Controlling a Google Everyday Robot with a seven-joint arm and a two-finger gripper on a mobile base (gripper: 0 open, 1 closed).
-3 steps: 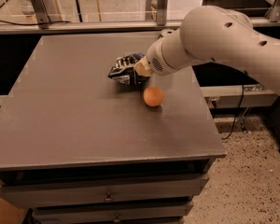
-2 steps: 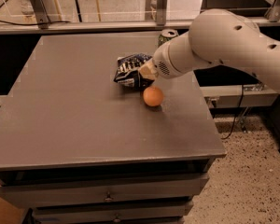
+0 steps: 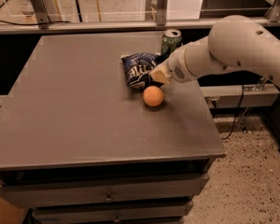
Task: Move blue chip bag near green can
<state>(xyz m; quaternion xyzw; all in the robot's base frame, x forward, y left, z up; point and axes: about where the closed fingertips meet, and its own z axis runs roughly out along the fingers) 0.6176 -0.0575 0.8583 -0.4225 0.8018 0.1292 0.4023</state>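
Note:
The blue chip bag (image 3: 138,68) is dark navy with white lettering and sits at the back right of the grey table (image 3: 74,106). My gripper (image 3: 155,75) is at the bag's right edge and shut on it. The green can (image 3: 171,41) stands upright just behind and to the right of the bag, close to it, partly hidden by my arm (image 3: 233,48). The arm reaches in from the right.
An orange ball (image 3: 153,96) lies just in front of the bag and below my gripper. The table's right edge is close by. Drawers (image 3: 107,197) run under the front. A rail with metal posts (image 3: 162,3) stands behind the table.
My gripper has carried the blue chip bag to the right, closer to the green can, which now shows more fully. The orange ball has not moved.

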